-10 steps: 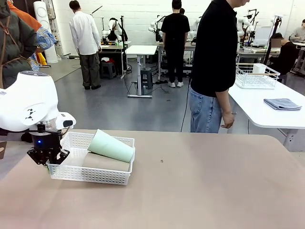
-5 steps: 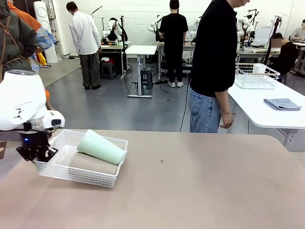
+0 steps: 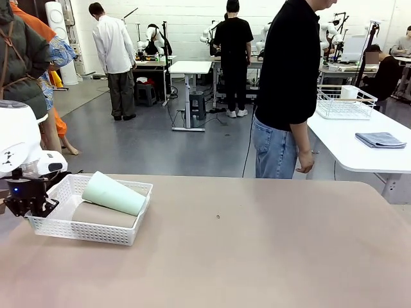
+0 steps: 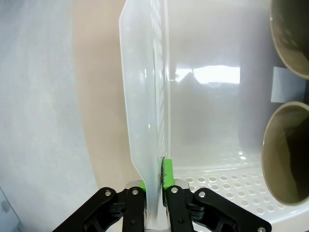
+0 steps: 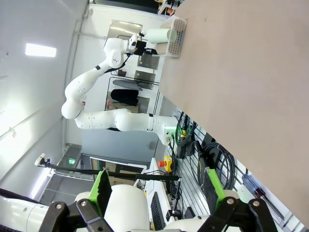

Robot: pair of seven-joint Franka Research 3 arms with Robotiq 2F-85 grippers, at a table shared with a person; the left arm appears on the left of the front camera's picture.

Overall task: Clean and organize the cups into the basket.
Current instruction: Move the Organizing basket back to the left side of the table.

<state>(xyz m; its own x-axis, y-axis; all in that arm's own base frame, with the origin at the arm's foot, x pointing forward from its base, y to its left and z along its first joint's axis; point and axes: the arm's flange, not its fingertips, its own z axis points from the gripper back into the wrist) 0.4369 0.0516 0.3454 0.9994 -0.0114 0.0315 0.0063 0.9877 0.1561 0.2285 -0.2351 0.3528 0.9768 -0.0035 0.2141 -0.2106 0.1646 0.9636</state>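
Front view gives you both cups (image 3: 114, 193), mint atop beige, lying in the basket (image 3: 96, 232) by the table's left edge. Your left gripper (image 4: 154, 191) pinches its end wall; right gripper (image 5: 159, 191) gapes wide. Packing looks done: set down, release.

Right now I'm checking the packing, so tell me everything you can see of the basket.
The basket is a shallow white plastic rectangle with perforated sides and a smooth floor. It sits flat near the table's left edge. A beige cup lies inside, with a mint cup lying tilted on top of it. The left pincer is shut on its left end wall.
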